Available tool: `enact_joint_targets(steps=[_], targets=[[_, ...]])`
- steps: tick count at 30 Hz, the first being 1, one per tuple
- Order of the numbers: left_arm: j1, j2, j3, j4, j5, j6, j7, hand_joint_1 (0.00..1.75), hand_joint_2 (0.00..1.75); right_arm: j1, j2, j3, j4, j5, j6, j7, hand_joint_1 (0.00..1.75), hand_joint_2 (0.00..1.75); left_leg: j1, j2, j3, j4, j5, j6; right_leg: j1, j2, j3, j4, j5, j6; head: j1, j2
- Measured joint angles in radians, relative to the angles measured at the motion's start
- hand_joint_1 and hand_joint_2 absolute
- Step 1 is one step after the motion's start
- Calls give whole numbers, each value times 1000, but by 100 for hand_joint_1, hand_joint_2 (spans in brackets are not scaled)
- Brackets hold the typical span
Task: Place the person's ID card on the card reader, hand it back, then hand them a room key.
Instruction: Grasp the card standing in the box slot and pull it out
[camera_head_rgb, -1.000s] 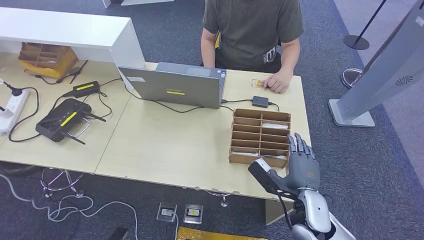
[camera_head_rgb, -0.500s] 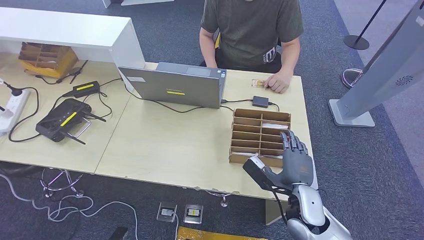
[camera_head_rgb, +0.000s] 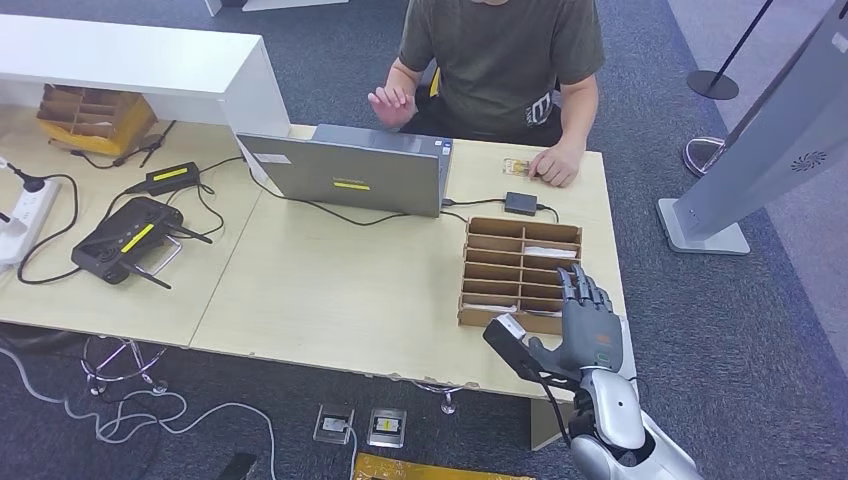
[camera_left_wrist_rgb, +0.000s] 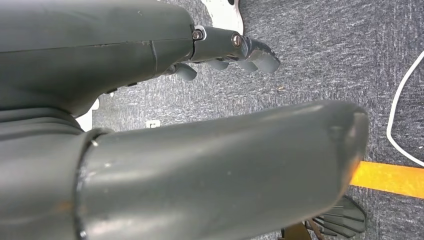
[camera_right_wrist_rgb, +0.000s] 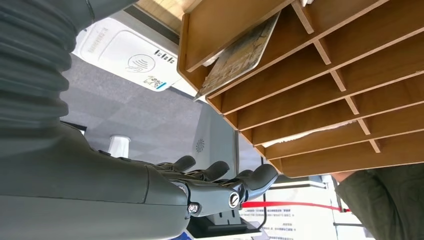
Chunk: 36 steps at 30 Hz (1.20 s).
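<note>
person (camera_head_rgb: 500, 60): 1 | laptop (camera_head_rgb: 345, 170): 1 | wooden card rack (camera_head_rgb: 520, 272): 1 | controller (camera_head_rgb: 125, 238): 1

laptop (camera_head_rgb: 350, 172) left of card reader (camera_head_rgb: 520, 203) | rack (camera_head_rgb: 521, 274) behind and left of reader (on table (camera_head_rgb: 330, 290))

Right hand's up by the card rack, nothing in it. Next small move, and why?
Probably move the right hand slightly left to the wooden rack's near right compartment, to take the room key card. The hand is open and empty near the table's front edge; the ID card lies on the far edge under the person's hand.
</note>
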<state>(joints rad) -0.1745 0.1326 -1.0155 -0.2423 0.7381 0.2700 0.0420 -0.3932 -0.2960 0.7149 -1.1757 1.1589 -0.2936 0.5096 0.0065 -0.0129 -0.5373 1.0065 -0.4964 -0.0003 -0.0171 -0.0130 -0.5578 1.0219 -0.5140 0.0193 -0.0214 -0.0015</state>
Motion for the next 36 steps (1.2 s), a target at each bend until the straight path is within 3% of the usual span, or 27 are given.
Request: enact_joint_targets(steps=[17,20,21,25,26,27,36], targets=[[1,0,0,0,3,2,0,0,0,-3,15,6,18,-18,0,-9,2,175,0,0,0,0,0,0,0,0,0,0,0,0,0,0],[1,0,1,0,4,2,0,0,0,-6,18,12,24,-18,0,-10,37,175,0,0,0,0,0,0,0,0,0,0,0,0,0,0],[1,0,1,0,5,2,0,0,0,-6,20,13,26,-17,0,-10,55,175,0,0,0,0,0,0,0,0,0,0,0,0,0,0],[1,0,1,0,6,2,0,0,0,-8,25,17,35,-13,1,-10,157,175,0,0,0,0,0,0,0,0,0,0,0,0,0,0],[1,0,1,0,6,2,0,0,0,-9,26,17,37,-12,1,-10,168,175,0,0,0,0,0,0,0,0,0,0,0,0,0,0],[2,0,1,0,6,3,0,0,0,-9,28,18,40,-10,2,-10,175,175,0,0,0,0,0,0,0,0,0,0,0,0,0,0],[3,0,1,0,7,3,0,0,0,-17,41,19,70,8,14,-12,175,175,0,0,0,0,0,0,0,0,0,0,0,0,0,0]])
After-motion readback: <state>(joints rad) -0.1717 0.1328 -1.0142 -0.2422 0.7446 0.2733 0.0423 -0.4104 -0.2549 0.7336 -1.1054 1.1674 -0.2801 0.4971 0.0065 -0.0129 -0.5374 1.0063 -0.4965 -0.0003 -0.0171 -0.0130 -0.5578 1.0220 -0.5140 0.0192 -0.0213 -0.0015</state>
